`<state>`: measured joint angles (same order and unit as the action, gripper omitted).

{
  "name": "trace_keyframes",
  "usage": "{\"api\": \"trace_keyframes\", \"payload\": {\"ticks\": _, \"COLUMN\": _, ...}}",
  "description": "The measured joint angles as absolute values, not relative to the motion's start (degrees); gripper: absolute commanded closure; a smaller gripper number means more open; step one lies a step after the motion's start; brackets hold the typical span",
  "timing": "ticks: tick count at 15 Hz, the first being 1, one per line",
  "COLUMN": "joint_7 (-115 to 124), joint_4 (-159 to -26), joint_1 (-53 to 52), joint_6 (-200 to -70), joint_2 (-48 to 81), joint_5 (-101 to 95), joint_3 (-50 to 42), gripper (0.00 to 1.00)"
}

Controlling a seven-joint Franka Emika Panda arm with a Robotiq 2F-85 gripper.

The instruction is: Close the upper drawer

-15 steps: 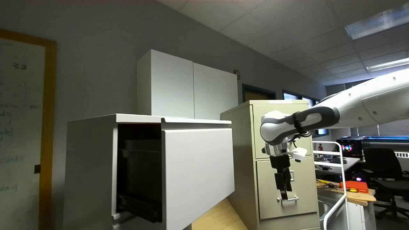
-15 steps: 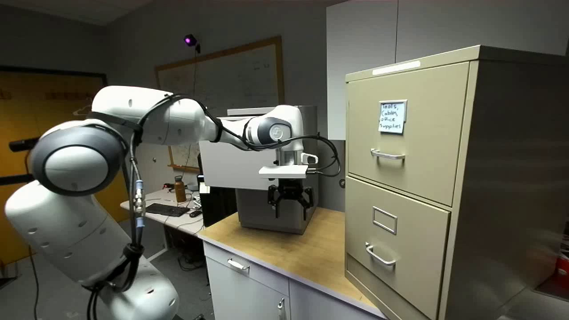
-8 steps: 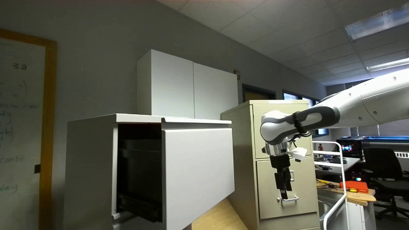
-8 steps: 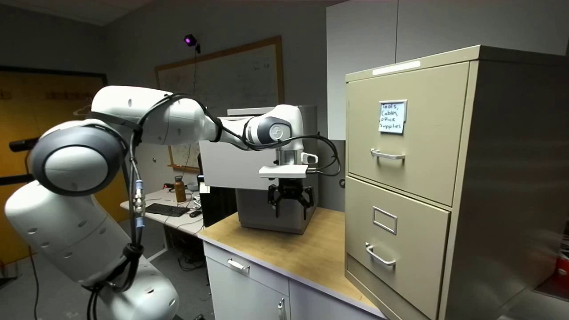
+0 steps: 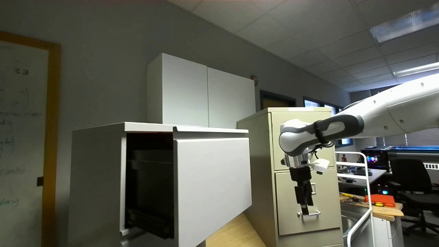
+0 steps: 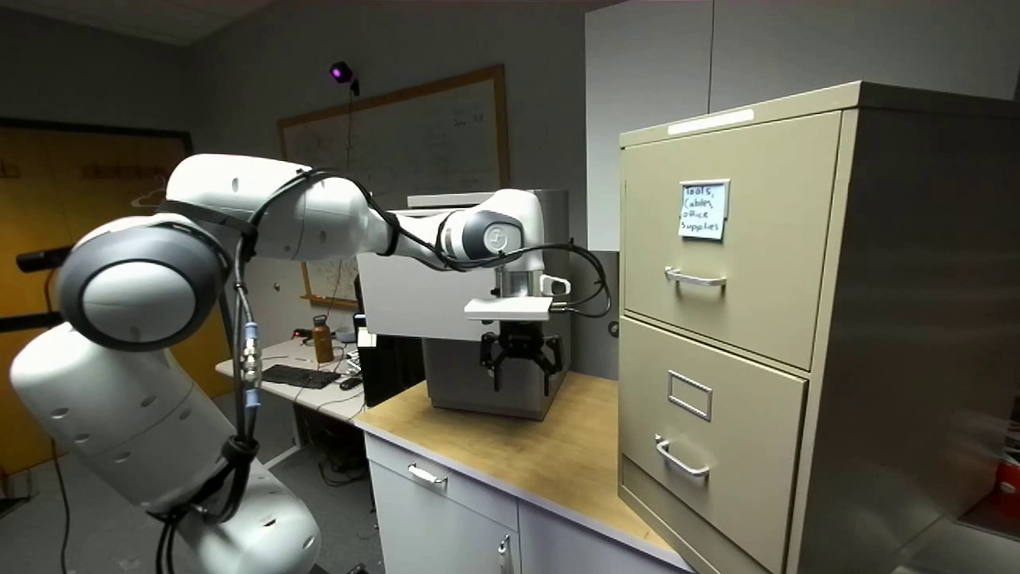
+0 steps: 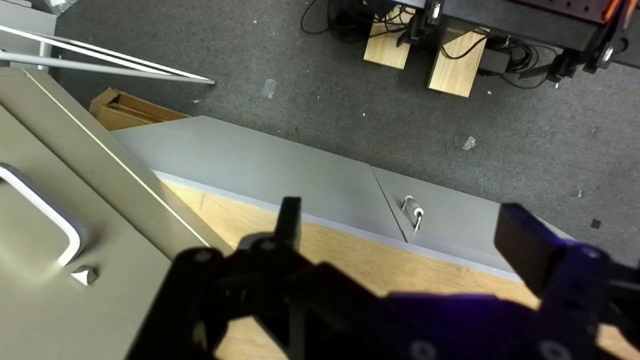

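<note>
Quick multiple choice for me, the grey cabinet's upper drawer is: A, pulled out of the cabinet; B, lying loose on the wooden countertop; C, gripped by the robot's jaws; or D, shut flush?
A: in an exterior view the upper drawer juts out from the grey cabinet, with a dark gap showing behind its wide front.

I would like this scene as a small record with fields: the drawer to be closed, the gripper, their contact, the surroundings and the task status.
upper drawer: pulled out, dark gap behind its flat front
gripper: open, pointing down, holding nothing
contact: none; gripper and upper drawer are apart
grey cabinet: holds the upper drawer, stands on the wooden countertop
beige filing cabinet: looks shut
handwritten label: "Tools, Cables, office supplies", on the beige filing cabinet
task status: upper drawer not yet closed
</note>
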<state>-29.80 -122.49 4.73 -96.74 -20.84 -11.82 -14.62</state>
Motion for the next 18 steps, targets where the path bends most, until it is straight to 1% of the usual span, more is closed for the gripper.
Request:
{"api": "trace_keyframes", "payload": {"ticks": 7, "joint_7": -29.79, "joint_4": -122.22, "joint_1": 4.07, "joint_6": -98.65, "joint_2": -20.95, "joint_5": -11.72, "joint_3": -12.84, "gripper": 0.00}}
{"api": "trace_keyframes", "payload": {"ticks": 8, "joint_7": -29.79, "joint_4": -122.09, "joint_1": 3.76, "joint_6": -99.20, "joint_2": -21.22, "joint_5": -11.61, "joint_3": -12.20, "gripper": 0.25}}
{"api": "trace_keyframes", "payload": {"ticks": 9, "joint_7": -29.79, "joint_4": -121.90, "joint_1": 3.29, "joint_6": -99.87, "joint_2": -21.61, "joint_5": -11.43, "joint_3": -11.53, "gripper": 0.25}}
{"api": "trace_keyframes", "payload": {"ticks": 13, "joint_7": -29.79, "joint_4": -121.16, "joint_1": 0.50, "joint_6": -104.55, "joint_2": -24.51, "joint_5": -8.90, "joint_3": -9.37, "gripper": 0.57}}
{"api": "trace_keyframes", "payload": {"ticks": 15, "joint_7": -29.80, "joint_4": -120.78, "joint_1": -1.21, "joint_6": -106.92, "joint_2": -26.26, "joint_5": -6.76, "joint_3": -8.94, "gripper": 0.71}}
{"api": "trace_keyframes", "payload": {"ticks": 16, "joint_7": -29.94, "joint_4": -120.63, "joint_1": -2.11, "joint_6": -108.13, "joint_2": -27.14, "joint_5": -5.57, "joint_3": -8.86, "gripper": 0.80}}
{"api": "trace_keyframes", "payload": {"ticks": 18, "joint_7": -30.74, "joint_4": -120.31, "joint_1": -3.77, "joint_6": -110.21, "joint_2": -28.72, "joint_5": -3.15, "joint_3": -8.83, "gripper": 0.94}}
